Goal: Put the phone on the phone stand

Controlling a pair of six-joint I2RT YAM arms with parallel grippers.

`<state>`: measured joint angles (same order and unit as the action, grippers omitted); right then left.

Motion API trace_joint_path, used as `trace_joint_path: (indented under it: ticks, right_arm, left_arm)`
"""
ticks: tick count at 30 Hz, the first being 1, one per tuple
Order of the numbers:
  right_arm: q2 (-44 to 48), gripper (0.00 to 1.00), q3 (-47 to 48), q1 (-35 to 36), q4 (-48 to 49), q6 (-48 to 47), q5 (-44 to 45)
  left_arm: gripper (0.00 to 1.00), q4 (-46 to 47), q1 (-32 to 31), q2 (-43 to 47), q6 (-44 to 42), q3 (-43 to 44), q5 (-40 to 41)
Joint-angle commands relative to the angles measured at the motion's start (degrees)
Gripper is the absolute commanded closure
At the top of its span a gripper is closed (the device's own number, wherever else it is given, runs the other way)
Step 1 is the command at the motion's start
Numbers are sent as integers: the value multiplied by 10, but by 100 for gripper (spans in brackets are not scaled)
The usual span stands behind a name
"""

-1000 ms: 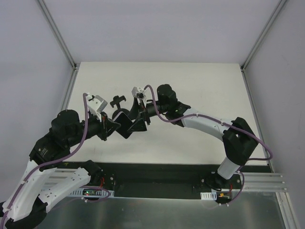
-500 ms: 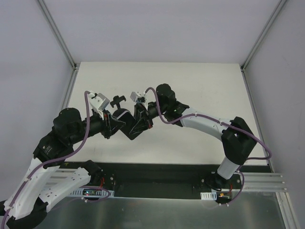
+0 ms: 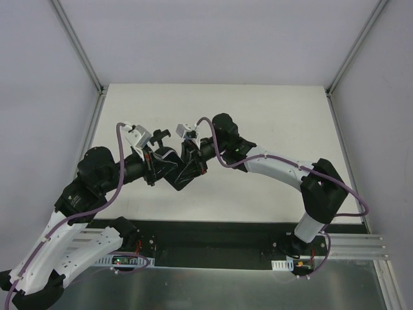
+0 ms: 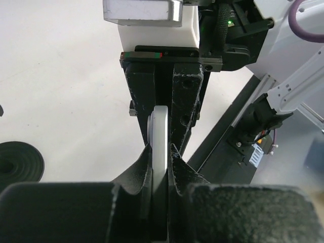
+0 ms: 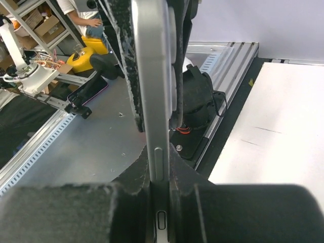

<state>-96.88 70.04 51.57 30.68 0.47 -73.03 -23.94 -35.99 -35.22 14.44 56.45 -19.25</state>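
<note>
White table (image 3: pixel 271 116), thin grey-edged phone (image 5: pixel 153 101)

White table (image 3: pixel 271 110) enclosed by plain grey walls (image 3: pixel 213 39); aluminium frame posts (image 3: pixel 76 44) rise at both far corners; even, diffuse lighting.

Left hand (image 3: pixel 155 170) and right hand (image 3: pixel 188 165) are meeting nose to nose over the middle-left of the table (image 3: pixel 277 116), both clamping the phone (image 3: pixel 173 170). No gap is showing between them. The phone stand (image 3: pixel 159 136) is standing just behind the two hands, narrowing the way past on the far side. The right arm is spanning the table's right middle. The far strip and the near-centre strip are lying open.
</note>
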Motion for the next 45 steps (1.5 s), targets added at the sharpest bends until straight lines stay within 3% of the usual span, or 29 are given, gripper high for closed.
trace_joint_path:
  ticks: [1,2,3,4,6,9,13,14,15,18,28,45]
  right_arm:
    - [17,98,9,1,34,16,49]
    - [17,86,7,-2,33,16,61]
    - [20,59,5,-4,33,16,79]
    - [24,47,-8,-7,31,10,125]
    - [35,32,-17,-16,14,1,178]
    - [56,27,-29,-19,-45,-41,320]
    - [60,32,-26,-18,-97,-43,537]
    - [57,37,-18,-17,-107,-40,567]
    - [54,49,-12,-16,-125,-29,591]
    - [33,63,12,-13,-152,-7,659]
    - [-29,56,78,16,-149,-28,701]
    - [-136,70,217,35,-217,-73,745]
  left_arm:
    - [100,48,-3,0,3,3,-28]
    - [100,46,-3,0,3,4,-20]
    - [100,43,-3,0,4,7,-7]
    - [100,20,-3,-2,4,18,14]
    - [100,-14,-3,-10,3,37,94]
    - [100,-98,-3,-19,11,75,235]
    - [100,-184,-3,-23,23,125,346]
    - [100,-200,-3,-22,24,132,358]
    - [100,-223,-3,-21,29,137,373]
    - [100,-252,-3,-17,38,147,388]
    - [100,-268,-4,2,44,114,390]
    - [100,-278,-3,11,32,108,359]
